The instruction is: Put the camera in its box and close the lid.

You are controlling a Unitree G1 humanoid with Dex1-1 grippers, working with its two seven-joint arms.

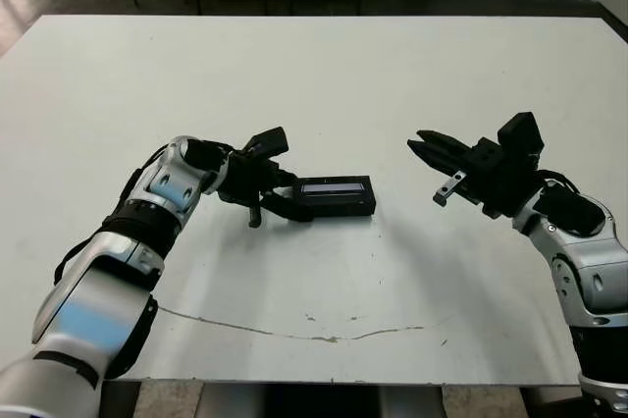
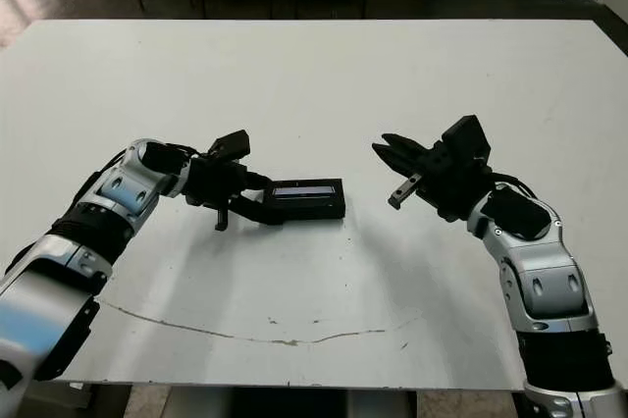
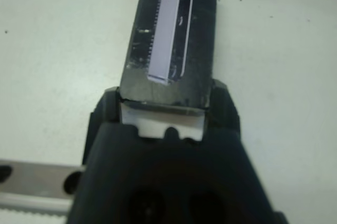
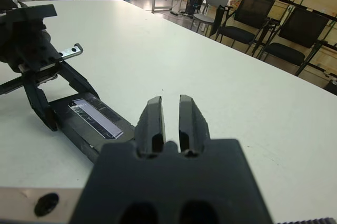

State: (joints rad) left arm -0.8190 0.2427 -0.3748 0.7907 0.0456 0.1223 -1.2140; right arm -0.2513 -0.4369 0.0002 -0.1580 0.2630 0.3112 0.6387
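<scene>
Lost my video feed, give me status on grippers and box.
Left gripper clamped on the box end. Right gripper shut, empty, clear of box. Box flat on table. Nothing in the way.

The white worktop (image 1: 324, 84) looked smooth and matt, with a thin crack near its front edge. The slim black plastic box (image 1: 336, 196) bore a glossy bluish panel. The left gripper's (image 1: 278, 200) black fingers (image 4: 79, 79) looked like matt plastic.
</scene>
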